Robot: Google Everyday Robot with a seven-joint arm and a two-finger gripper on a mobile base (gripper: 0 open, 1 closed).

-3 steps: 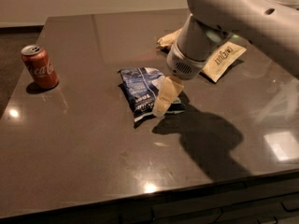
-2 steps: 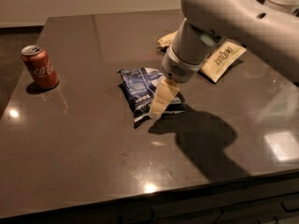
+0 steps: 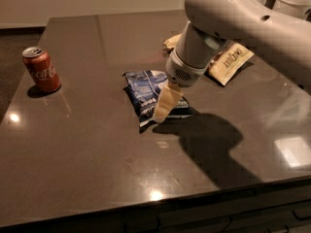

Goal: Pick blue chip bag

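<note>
The blue chip bag [image 3: 146, 92] lies flat on the dark table [image 3: 97, 169], near its middle; it is crinkled navy foil with white and light-blue print. My gripper [image 3: 164, 109] hangs from the big white arm and sits right over the bag's right half, its cream fingers [image 3: 165, 104] pointing down at the bag's lower right part. The arm hides the bag's right edge.
A red cola can [image 3: 41, 69] stands upright at the table's left. A tan-and-brown snack bag [image 3: 229, 62] lies behind the arm at the back right. The table's front edge runs along the bottom of the view.
The arm and gripper have shifted a little to the left and lower over the blue chip bag. The bag and can have not moved.
</note>
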